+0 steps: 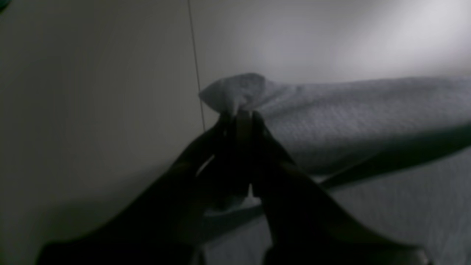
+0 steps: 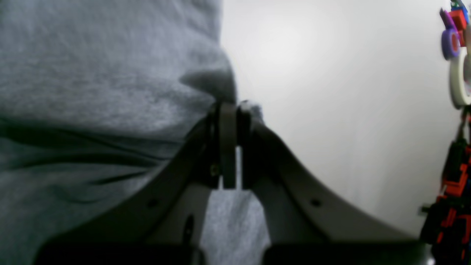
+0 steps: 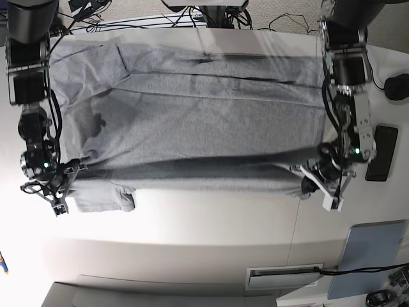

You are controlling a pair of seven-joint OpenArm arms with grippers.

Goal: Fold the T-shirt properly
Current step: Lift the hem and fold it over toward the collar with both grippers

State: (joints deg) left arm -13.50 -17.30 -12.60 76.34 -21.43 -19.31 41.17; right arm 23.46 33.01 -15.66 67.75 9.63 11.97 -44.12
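The heather-grey T-shirt (image 3: 204, 115) lies spread wide across the white table, plain side up. Its near edge is raised and stretched taut between my two grippers, with a shadow under it. A sleeve (image 3: 105, 195) lies flat at the near left. My left gripper (image 3: 313, 178), on the right of the base view, is shut on a corner of the shirt; the left wrist view shows the gripper (image 1: 239, 112) pinching the fabric (image 1: 349, 117). My right gripper (image 3: 66, 174) is shut on the shirt's edge; the right wrist view shows the gripper (image 2: 235, 106) with cloth (image 2: 103, 81) bunched at its tips.
A pale-blue pad (image 3: 367, 259) lies at the near right corner. A black phone (image 3: 376, 153) and a black mouse (image 3: 397, 85) sit right of the shirt. A white slotted part (image 3: 284, 275) is at the front edge. Coloured items and a tape roll (image 2: 458, 77) stand nearby.
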